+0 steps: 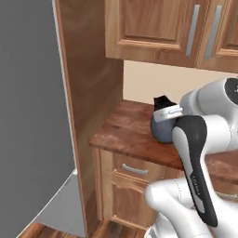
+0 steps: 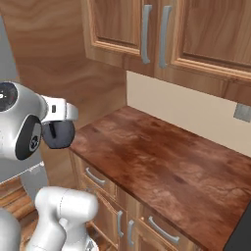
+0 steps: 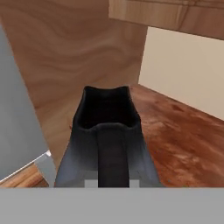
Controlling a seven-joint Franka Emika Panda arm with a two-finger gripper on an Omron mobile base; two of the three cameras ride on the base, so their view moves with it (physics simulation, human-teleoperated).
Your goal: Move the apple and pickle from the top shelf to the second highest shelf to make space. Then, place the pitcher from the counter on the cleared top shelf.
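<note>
Pitcher (image 1: 160, 130) is in the grasp, carried at the end of the arm. The fingers (image 3: 113, 181) are clenched on its handle; in the hand view the dark handle strip runs up the middle of the jug's body straight from the bottom edge, so the handle sits between the fingers and the jug's bulb lies directly ahead of them, spout end farthest away.

Position: in the left base view the pitcher shows above the near-left part of the worktop (image 1: 125, 135), partly behind the white forearm. In the right base view it hangs off the worktop's left end, in front of the tall wooden side panel (image 2: 59, 59). Whether its base is touching the wood or lifted clear, I cannot tell; from the right it looks lifted.

Judgement on the step: this reads as the carry of the pitcher toward the fridge, whose grey door (image 1: 28, 116) stands to the left.

- Keep the jug upright, open mouth up, as it is now.
- Swing wide of the wooden side panel; the bulb is broad and sticks out ahead of the fingers.
- A handle grip lets a heavy body pivot, so move slowly.
- Shelves, apple and pickle are out of sight here; their state cannot be judged.
</note>
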